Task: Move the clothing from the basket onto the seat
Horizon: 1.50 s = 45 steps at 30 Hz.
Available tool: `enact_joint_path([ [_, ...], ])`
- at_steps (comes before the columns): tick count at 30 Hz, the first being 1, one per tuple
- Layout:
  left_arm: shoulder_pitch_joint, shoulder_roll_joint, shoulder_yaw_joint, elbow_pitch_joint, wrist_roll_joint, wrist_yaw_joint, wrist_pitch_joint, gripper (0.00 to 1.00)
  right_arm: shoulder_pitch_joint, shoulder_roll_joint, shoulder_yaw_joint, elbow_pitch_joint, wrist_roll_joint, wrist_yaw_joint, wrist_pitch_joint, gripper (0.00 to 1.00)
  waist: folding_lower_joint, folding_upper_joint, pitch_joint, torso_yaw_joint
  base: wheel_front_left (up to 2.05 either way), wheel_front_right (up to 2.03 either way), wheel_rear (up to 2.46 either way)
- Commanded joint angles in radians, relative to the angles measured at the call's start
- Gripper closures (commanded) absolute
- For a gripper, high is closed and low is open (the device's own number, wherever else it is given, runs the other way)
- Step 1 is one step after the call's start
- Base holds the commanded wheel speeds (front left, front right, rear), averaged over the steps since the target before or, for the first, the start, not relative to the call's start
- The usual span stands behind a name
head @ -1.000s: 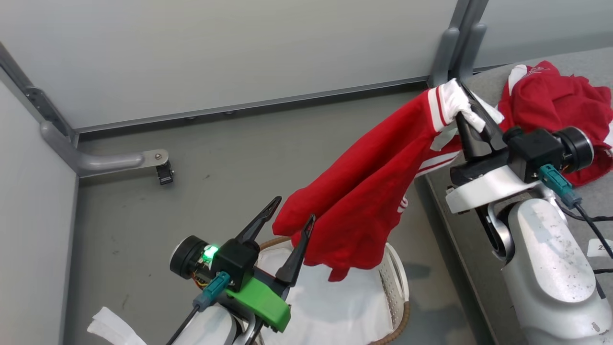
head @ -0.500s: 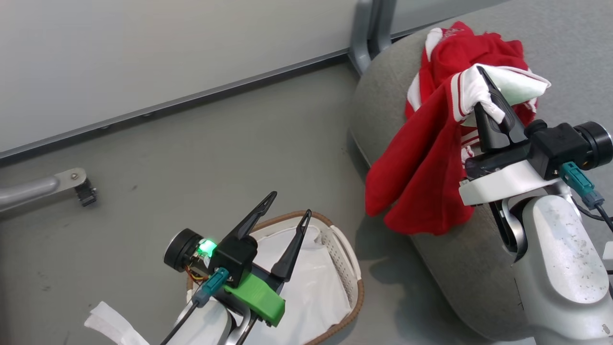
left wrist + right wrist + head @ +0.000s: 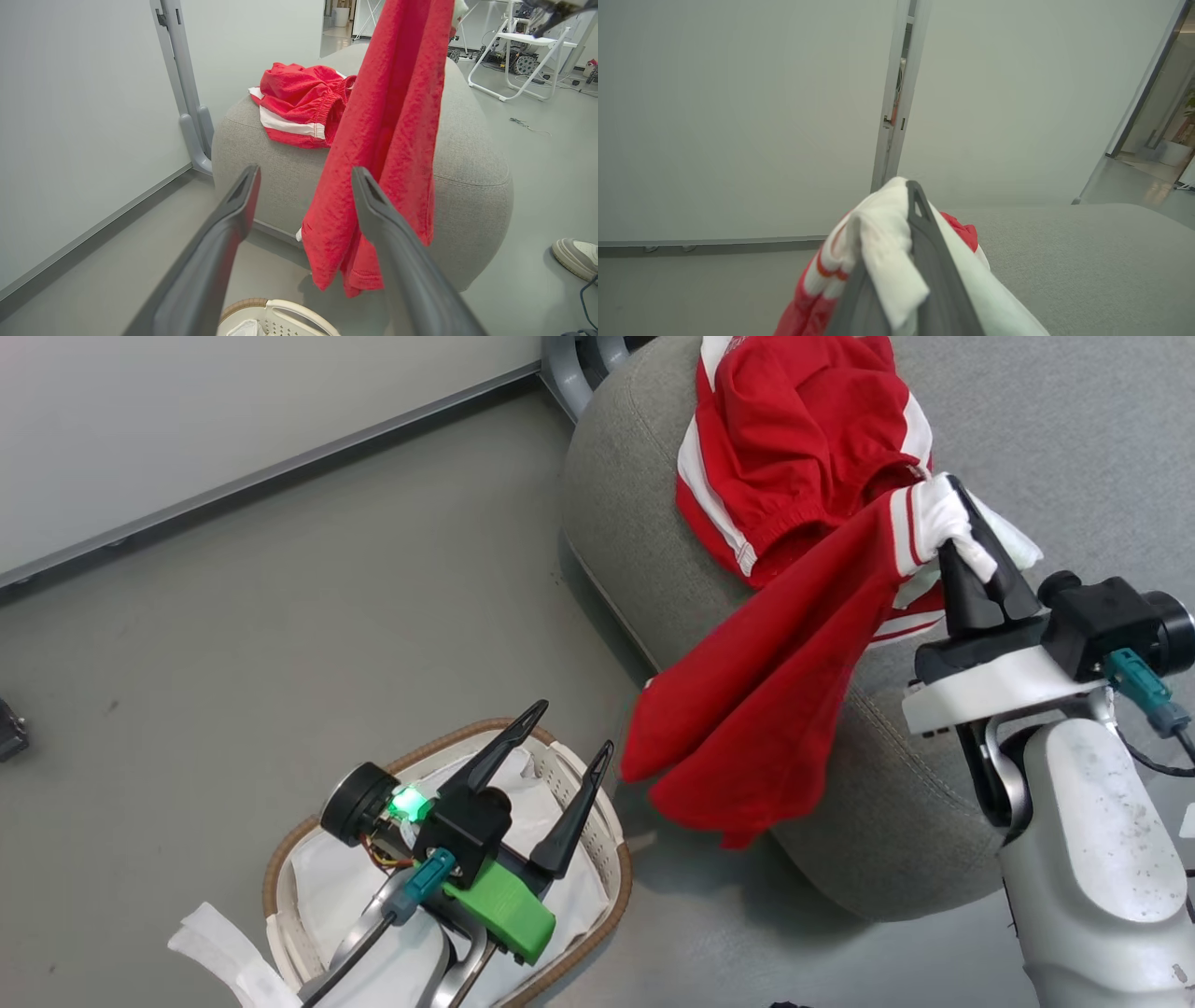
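My right gripper (image 3: pixel 952 513) is shut on the white-trimmed edge of a red garment (image 3: pixel 775 700), which hangs down over the rounded front edge of the grey seat (image 3: pixel 635 495). The same grip fills the right wrist view, where the gripper (image 3: pixel 896 219) pinches white cloth. Another piece of red clothing (image 3: pixel 794 439) with a gathered waistband lies on the seat. My left gripper (image 3: pixel 569 733) stands open and empty above the cream basket (image 3: pixel 611 845), which holds a white sheet. In the left wrist view the hanging garment (image 3: pixel 387 140) is just beyond my open gripper (image 3: pixel 303 175).
Grey partition panels and a post foot (image 3: pixel 569 364) stand behind the seat. A person's shoe (image 3: pixel 577 254) rests on the floor to the right of the seat. A white frame stand (image 3: pixel 523 60) is farther back. Bare grey floor (image 3: pixel 280 616) lies left of the basket.
The camera has swung right, bringing more of the seat into view. My right gripper still holds the red garment, which now hangs over the seat's front edge, away from the basket. The left gripper stays open.
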Motion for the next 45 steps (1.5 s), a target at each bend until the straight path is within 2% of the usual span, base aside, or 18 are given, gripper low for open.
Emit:
enact_joint_path([
  [1,-0.017,0.010,-0.004,0.000,0.000,-0.003,-0.001,0.00,-0.031,0.006,-0.010,0.001,0.017,-0.001,-0.002,1.00,0.0000,0.0111,0.025,-0.006,0.00,0.00,0.00],
  [7,-0.032,0.026,-0.002,-0.015,0.006,-0.003,-0.001,0.00,-0.194,0.014,-0.068,0.054,0.119,-0.001,-0.002,1.00,0.0000,0.0111,0.058,0.022,0.00,0.00,0.00],
  [10,-0.041,0.034,0.000,-0.022,0.013,-0.003,-0.001,0.00,-0.327,-0.028,-0.111,0.080,0.117,-0.001,0.021,1.00,0.0000,0.0111,0.077,0.038,0.00,0.00,0.00],
  [12,-0.048,0.038,-0.004,-0.029,0.019,-0.003,-0.001,0.00,-0.422,-0.063,-0.142,0.093,0.104,-0.001,0.051,1.00,0.0000,0.0111,0.093,0.051,0.00,0.00,0.00],
  [16,-0.064,0.050,-0.014,-0.042,0.029,-0.003,-0.001,0.00,-0.631,-0.181,-0.213,0.128,0.077,-0.001,0.117,1.00,0.0000,0.0111,0.133,0.088,0.00,0.00,0.00],
  [22,-0.098,0.089,-0.012,-0.076,0.046,0.000,0.010,0.00,-0.878,-0.364,-0.292,0.193,-0.063,-0.001,0.178,1.00,0.0000,0.0111,0.220,0.140,0.00,0.00,0.00],
  [26,-0.118,0.110,-0.010,-0.119,0.056,0.002,0.030,0.00,-0.934,-0.422,-0.348,0.249,-0.132,-0.001,0.160,1.00,0.0000,0.0111,0.280,0.173,0.00,0.00,0.00],
  [32,-0.140,0.135,-0.012,-0.175,0.069,0.009,0.069,0.00,-0.808,-0.377,-0.458,0.377,-0.163,-0.001,0.076,1.00,0.0000,0.0111,0.357,0.199,0.00,0.00,0.00],
  [38,-0.146,0.157,-0.025,-0.218,0.086,0.013,0.104,0.00,-0.660,-0.265,-0.585,0.535,-0.195,-0.001,0.009,1.00,0.0000,0.0111,0.405,0.206,0.00,0.00,0.00],
  [42,-0.140,0.167,-0.033,-0.235,0.089,0.014,0.121,0.00,-0.585,-0.210,-0.604,0.598,-0.226,-0.001,-0.002,1.00,0.0000,0.0111,0.416,0.200,0.00,0.00,0.00],
  [45,-0.135,0.175,-0.033,-0.240,0.088,0.019,0.129,0.00,-0.532,-0.165,-0.602,0.580,-0.238,-0.001,-0.002,1.00,0.0000,0.0111,0.416,0.190,0.00,0.00,0.00],
])
